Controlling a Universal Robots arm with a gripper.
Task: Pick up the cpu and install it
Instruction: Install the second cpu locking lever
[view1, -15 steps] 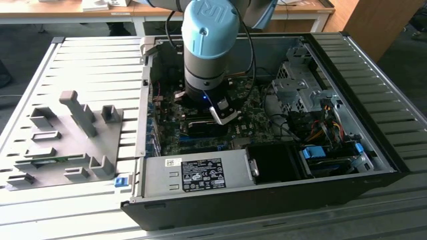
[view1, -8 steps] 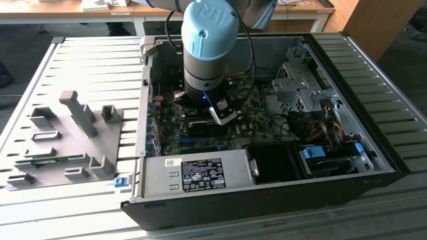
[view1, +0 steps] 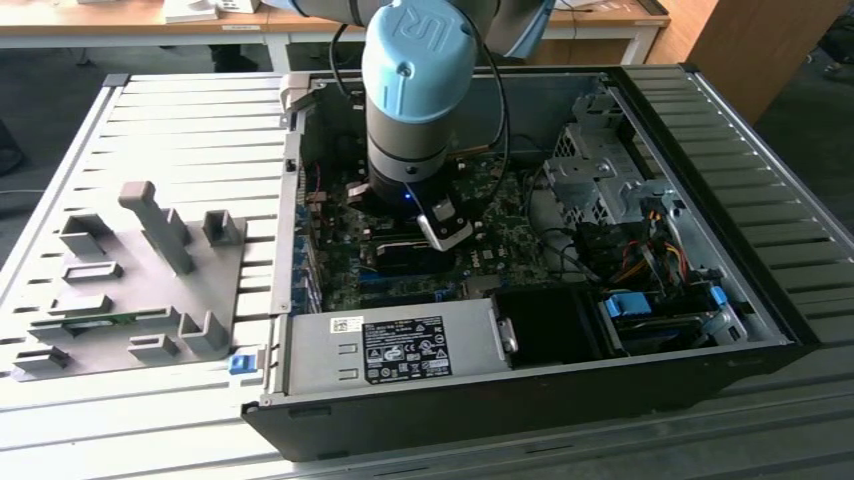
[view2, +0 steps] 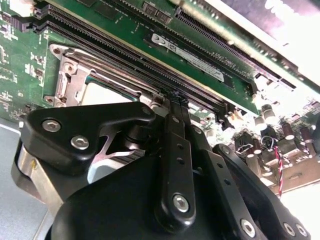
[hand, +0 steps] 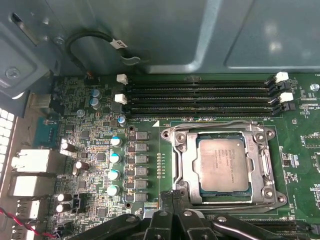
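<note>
The cpu (hand: 223, 165), a small square chip with a silvery-grey top, lies flat inside the metal-framed socket (hand: 264, 165) on the green motherboard (hand: 300, 150). Its pale top (view2: 107, 93) also shows inside the socket frame (view2: 67, 75) in the second wrist view. My gripper (hand: 177, 196) hovers just off one edge of the socket, its black fingers (view2: 172, 130) pressed together with nothing between them. In the exterior view the arm's wrist (view1: 407, 180) reaches down into the open computer case (view1: 747, 300) over the board.
Black memory slots (hand: 200, 97) run beside the socket, and a green memory stick (view2: 190, 55) sits in one. Capacitors (hand: 115, 157) stand nearby. The case also holds a power supply (view1: 387, 350), a drive cage (view1: 594, 170) and cables (view1: 641, 250). A grey fixture plate (view1: 134, 280) lies outside.
</note>
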